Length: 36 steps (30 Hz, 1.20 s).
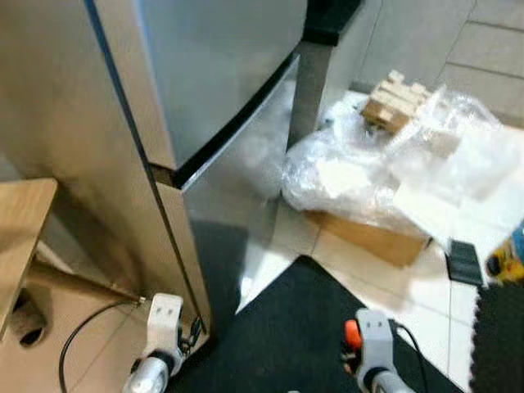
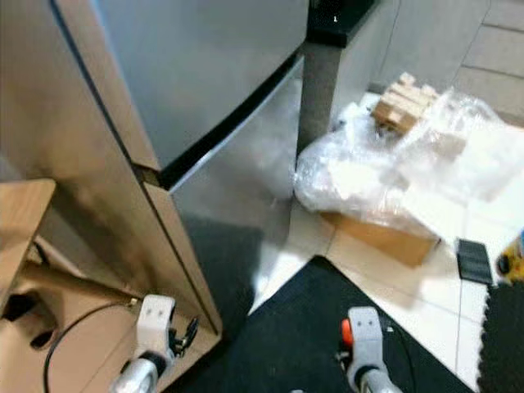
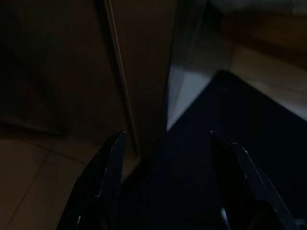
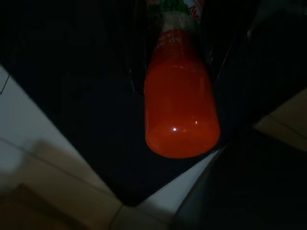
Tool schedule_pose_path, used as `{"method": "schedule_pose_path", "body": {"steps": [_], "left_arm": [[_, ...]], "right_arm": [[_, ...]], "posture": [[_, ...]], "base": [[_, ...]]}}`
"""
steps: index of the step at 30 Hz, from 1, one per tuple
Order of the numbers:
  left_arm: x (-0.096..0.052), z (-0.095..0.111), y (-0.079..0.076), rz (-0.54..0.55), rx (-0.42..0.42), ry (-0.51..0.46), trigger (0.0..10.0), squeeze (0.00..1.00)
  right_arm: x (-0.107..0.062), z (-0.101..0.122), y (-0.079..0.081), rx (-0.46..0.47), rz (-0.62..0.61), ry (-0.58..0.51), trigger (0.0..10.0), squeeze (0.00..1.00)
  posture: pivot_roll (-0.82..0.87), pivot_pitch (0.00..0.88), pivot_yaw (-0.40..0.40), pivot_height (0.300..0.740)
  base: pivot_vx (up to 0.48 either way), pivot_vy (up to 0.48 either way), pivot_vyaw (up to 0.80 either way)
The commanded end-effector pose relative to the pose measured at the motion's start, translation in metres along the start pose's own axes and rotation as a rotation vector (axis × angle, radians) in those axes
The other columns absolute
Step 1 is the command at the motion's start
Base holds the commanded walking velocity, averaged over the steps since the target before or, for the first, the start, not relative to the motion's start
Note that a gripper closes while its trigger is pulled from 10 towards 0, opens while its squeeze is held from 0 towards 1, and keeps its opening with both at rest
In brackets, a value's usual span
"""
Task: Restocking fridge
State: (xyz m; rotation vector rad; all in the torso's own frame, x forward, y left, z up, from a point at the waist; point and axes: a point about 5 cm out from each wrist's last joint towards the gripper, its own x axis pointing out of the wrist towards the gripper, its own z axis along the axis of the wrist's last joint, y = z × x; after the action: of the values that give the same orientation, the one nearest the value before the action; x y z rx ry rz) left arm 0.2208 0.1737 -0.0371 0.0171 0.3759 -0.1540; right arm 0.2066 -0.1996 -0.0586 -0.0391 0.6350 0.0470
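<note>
Your right gripper (image 4: 178, 57) pinches an orange sauce bottle (image 4: 181, 103) ready for stocking; your left gripper (image 3: 165, 184) hangs with fingers spread, free for the closed fridge (image 1: 205, 90).

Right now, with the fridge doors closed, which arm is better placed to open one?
Left. The left gripper is open and empty, near the fridge corner. The right gripper is shut on an orange sauce bottle over the black mat, so it is probably not free to pull.

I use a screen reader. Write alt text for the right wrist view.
An orange-red sauce bottle is held between the right gripper's dark fingers, base toward the camera, above a black floor mat and pale tiled floor.
</note>
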Motion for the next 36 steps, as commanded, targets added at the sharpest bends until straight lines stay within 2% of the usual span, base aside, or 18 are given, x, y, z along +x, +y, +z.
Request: {"method": "schedule_pose_path", "body": {"steps": [1, 9, 13, 20, 23, 26, 30, 33, 34, 36], "left_arm": [[-0.006, -0.008, 0.003, 0.022, -0.013, 0.025, 10.0, 0.00], [-0.012, -0.012, 0.010, 0.058, -0.014, 0.029, 10.0, 0.00], [-0.016, -0.015, 0.014, 0.087, -0.041, 0.029, 10.0, 0.00], [-0.019, -0.017, 0.016, 0.091, -0.026, 0.029, 10.0, 0.00], [-0.021, -0.014, 0.022, 0.107, -0.010, 0.004, 10.0, 0.00], [-0.022, -0.014, 0.024, 0.112, -0.007, -0.001, 10.0, 0.00], [-0.025, -0.008, 0.039, 0.158, 0.009, -0.030, 10.0, 0.00], [-0.026, -0.006, 0.043, 0.166, 0.014, -0.041, 10.0, 0.00], [-0.025, 0.003, 0.048, 0.170, 0.020, -0.090, 10.0, 0.00], [-0.022, 0.009, 0.049, 0.166, 0.019, -0.120, 10.0, 0.00]], "right_arm": [[-0.003, -0.009, 0.005, -0.004, 0.016, 0.029, 10.0, 0.00], [0.002, 0.000, 0.010, -0.028, 0.048, 0.012, 10.0, 0.00], [0.003, 0.001, 0.013, -0.034, 0.059, 0.008, 10.0, 0.00], [0.002, 0.000, 0.016, -0.049, 0.078, 0.007, 10.0, 0.00], [0.005, 0.005, 0.024, -0.086, 0.139, -0.010, 10.0, 0.00], [0.005, 0.006, 0.026, -0.092, 0.147, -0.013, 10.0, 0.00], [0.011, 0.016, 0.037, -0.134, 0.196, -0.019, 10.0, 0.00], [0.013, 0.018, 0.041, -0.149, 0.213, -0.021, 10.0, 0.00], [0.014, 0.021, 0.044, -0.152, 0.219, -0.021, 10.0, 0.00], [0.015, 0.022, 0.044, -0.144, 0.211, -0.019, 10.0, 0.00]], "posture": [[-0.15, 0.088, 0.004, 0.740], [-0.13, 0.094, -0.011, 0.740], [-0.13, 0.095, -0.014, 0.740], [-0.13, 0.095, -0.013, 0.740], [-0.12, 0.094, -0.027, 0.740], [-0.12, 0.094, -0.027, 0.740], [-0.05, 0.087, -0.080, 0.740], [-0.05, 0.086, -0.082, 0.740], [-0.03, 0.084, -0.083, 0.740], [-0.03, 0.083, -0.080, 0.740]], "base": [[0.000, 0.000, 0.00], [0.000, 0.000, 0.00], [0.000, 0.000, 0.00], [0.000, 0.000, 0.00], [0.000, 0.000, 0.00], [0.000, 0.000, 0.00], [0.000, 0.000, 0.00], [0.000, 0.000, 0.00], [0.000, 0.000, 0.00], [0.000, 0.000, 0.00]]}}
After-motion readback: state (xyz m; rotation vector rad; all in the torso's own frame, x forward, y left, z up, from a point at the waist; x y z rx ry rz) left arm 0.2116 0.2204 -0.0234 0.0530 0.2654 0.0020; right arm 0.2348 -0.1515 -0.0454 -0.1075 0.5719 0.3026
